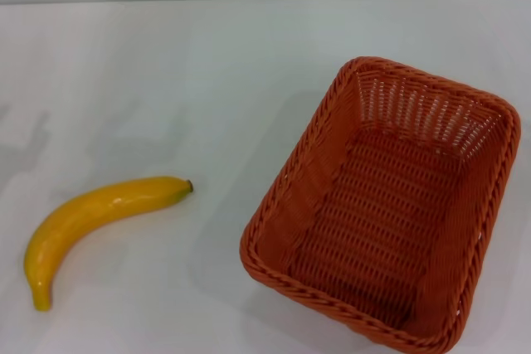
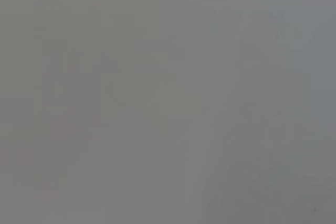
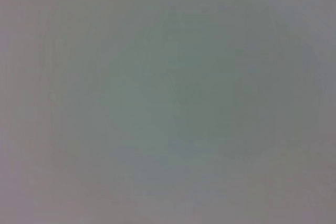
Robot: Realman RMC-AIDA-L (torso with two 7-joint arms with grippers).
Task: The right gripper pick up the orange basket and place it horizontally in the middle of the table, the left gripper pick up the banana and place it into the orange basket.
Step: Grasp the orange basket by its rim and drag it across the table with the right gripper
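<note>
A large rectangular orange woven basket (image 1: pixel 386 205) with a braided rim and rounded corners sits upright on the plain white smooth tabletop (image 1: pixel 182 80), on the robot's right side of the head view. Its long axis runs slantwise, the far end angled toward the right edge, and its near corner is cut off by the lower border of the view. Its woven floor is bare

A single curved glossy yellow banana (image 1: pixel 91 225) lies flat on the tabletop on the robot's left side, well apart from the basket. Its small dark tip points toward the basket, while the stem end curls down toward the near left corner. Bare white surface lies between the two, so nothing blocks the way from banana to basket

Neither gripper nor either arm shows in the head view. Both wrist views show only a plain, featureless grey field with no fingers in them, so whether either gripper's fingers are spread or closed cannot be told
</note>
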